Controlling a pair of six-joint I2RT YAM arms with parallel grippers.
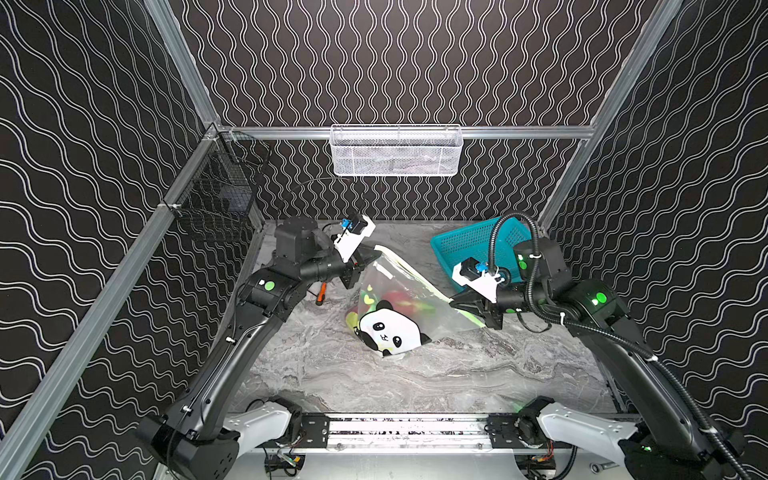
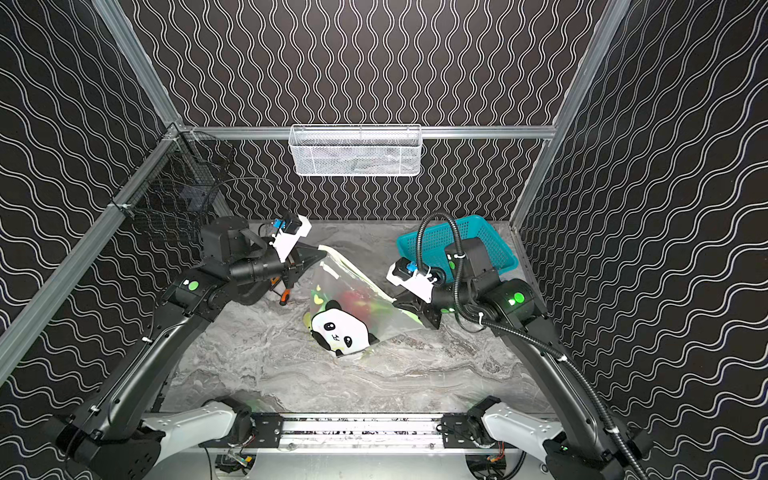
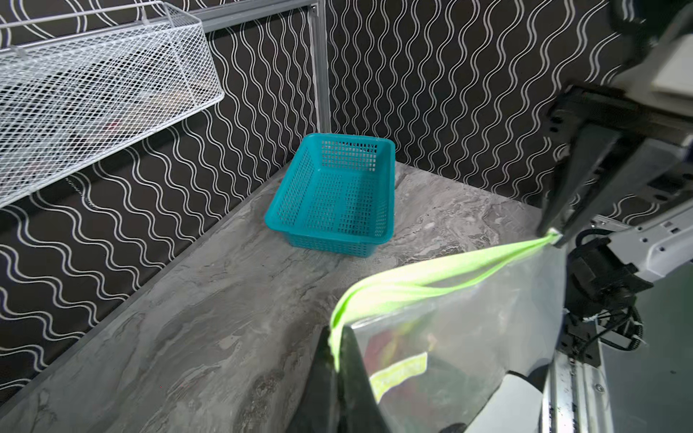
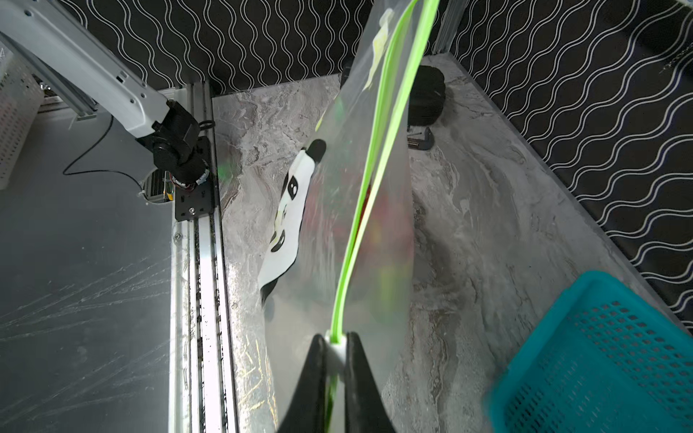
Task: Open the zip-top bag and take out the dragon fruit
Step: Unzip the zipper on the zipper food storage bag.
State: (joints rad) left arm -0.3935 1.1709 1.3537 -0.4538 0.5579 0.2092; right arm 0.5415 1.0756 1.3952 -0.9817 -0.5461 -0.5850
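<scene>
Your left claw [image 1: 371, 254] and right claw [image 1: 458, 300] each clamp an end of the zip-top bag [image 1: 399, 286], stretching its zip strip [image 3: 431, 277] over the tabletop's [image 1: 374, 386] middle, likely to part it; dragon fruit [image 1: 395, 300] sits inside.

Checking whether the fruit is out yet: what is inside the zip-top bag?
Through the clear plastic of the zip-top bag, red dragon fruit with green tips shows blurrily. Its panda print covers the lower part, so the number of fruits cannot be told.
</scene>
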